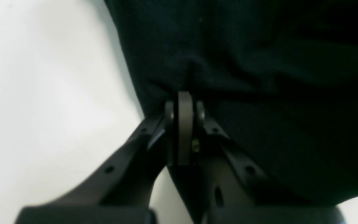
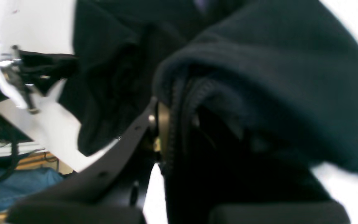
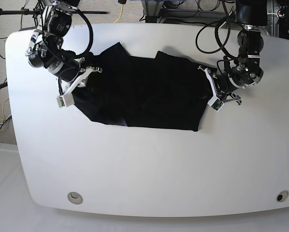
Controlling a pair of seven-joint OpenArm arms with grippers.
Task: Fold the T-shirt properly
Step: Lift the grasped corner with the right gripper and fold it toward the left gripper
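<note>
Both pincers (image 1: 183, 102) (image 2: 163, 124) pinch the T-shirt (image 3: 149, 92) over the table (image 3: 149, 169).

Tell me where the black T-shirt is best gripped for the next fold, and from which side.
Probably at its two side edges, from the outside: the T-shirt lies spread across the table. The left gripper is shut on one edge and the right gripper pinches a bunched hem on the opposite side.

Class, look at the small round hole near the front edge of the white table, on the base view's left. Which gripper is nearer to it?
Right. The right gripper grips the T-shirt on the same side as the hole; the left gripper grips the far side.
</note>
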